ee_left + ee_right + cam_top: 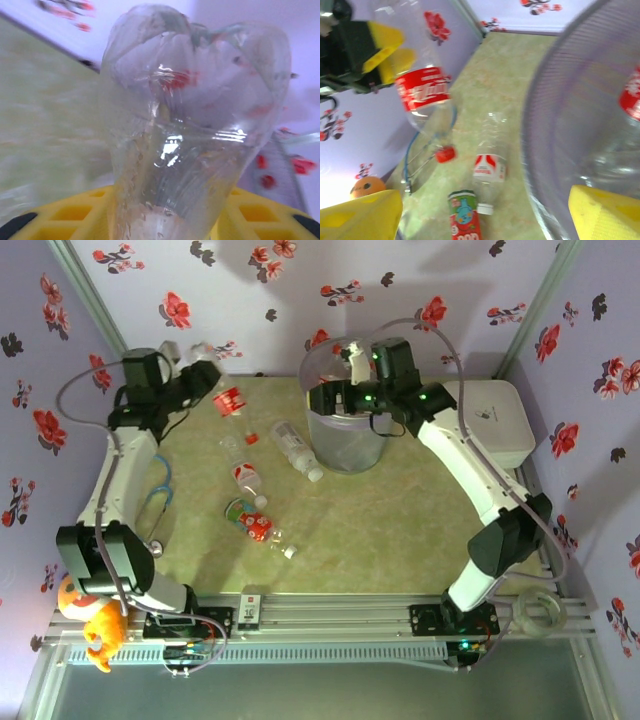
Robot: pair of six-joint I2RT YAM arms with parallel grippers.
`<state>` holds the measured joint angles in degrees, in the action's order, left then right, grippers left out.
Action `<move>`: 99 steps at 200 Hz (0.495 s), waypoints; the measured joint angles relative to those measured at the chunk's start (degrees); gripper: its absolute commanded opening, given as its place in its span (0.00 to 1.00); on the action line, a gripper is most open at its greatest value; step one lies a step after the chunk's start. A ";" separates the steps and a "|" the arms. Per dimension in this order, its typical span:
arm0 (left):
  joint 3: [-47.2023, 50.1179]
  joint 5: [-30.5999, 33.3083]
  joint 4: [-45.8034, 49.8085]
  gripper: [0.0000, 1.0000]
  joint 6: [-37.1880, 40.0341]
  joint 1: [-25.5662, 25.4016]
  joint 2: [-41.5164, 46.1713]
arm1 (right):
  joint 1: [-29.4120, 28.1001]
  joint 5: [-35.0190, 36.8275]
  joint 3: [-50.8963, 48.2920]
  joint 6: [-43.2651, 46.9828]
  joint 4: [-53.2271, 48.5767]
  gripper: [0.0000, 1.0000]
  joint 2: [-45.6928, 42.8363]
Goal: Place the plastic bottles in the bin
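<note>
A red-labelled bottle (pixel 229 399) is clamped in the left hand (pixel 208 383) above the desk's (pixel 400 510) far-left corner — well apart from the bin (pixel 345 445). The right hand (pixel 485 217), spread wide and empty, is poised at the bin's rim — a clash is risked there, and the slick plastic could slip.

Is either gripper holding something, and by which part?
Left gripper grips a red-labelled bottle by its clear body beside the label. Right gripper is open over the bin, holding nothing.
</note>
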<state>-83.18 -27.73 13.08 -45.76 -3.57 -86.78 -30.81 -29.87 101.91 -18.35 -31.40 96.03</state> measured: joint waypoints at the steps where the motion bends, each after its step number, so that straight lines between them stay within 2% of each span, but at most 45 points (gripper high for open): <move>1: -0.02 -0.22 -0.68 0.40 -0.48 -0.39 -0.24 | -0.07 -0.11 0.07 0.00 0.07 0.83 0.09; 40: -2.82 -4.28 -12.72 0.38 -9.99 -7.96 -6.64 | -3.52 -2.58 3.72 -0.31 0.79 0.77 4.94; 78: -3.67 -5.73 -19.67 0.38 -14.64 -9.77 -8.41 | -4.33 -0.90 6.95 -0.04 -0.96 0.75 7.80; 99: -3.69 -5.49 -20.26 0.37 -14.75 -9.70 -8.28 | -4.35 1.95 11.23 0.96 -2.62 0.80 9.53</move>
<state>-86.87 -33.21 -7.18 -60.51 -13.28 -95.07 -35.16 -27.92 113.14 -17.39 -34.02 105.56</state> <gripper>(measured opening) 0.425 0.771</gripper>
